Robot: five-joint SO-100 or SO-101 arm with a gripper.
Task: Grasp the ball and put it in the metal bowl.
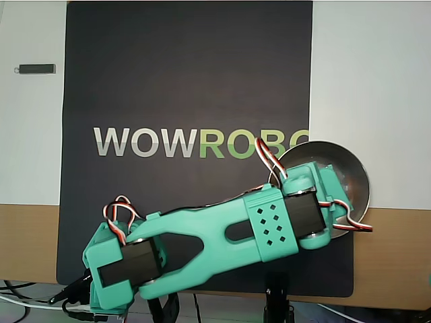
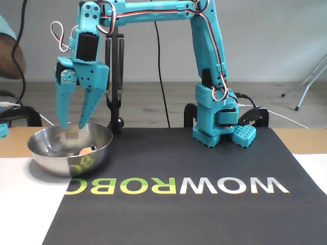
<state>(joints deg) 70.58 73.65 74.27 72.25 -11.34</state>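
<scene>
Ball [image 2: 84,151] sat inside the metal bowl [image 2: 56,164] at lower left of the fixed view, near its right wall — drop looked done. Gripper [image 2: 72,124] hung over it, jaws spread wide, empty. Best bet: lift straight up so the tips clear the rim — no sideways swing.

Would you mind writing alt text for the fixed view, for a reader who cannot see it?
A teal robot arm holds its open gripper just above a shiny metal bowl at the left, where a small tan ball lies inside near the right wall. The bowl sits at the left edge of a black mat printed with WOWROBO upside down.
</scene>
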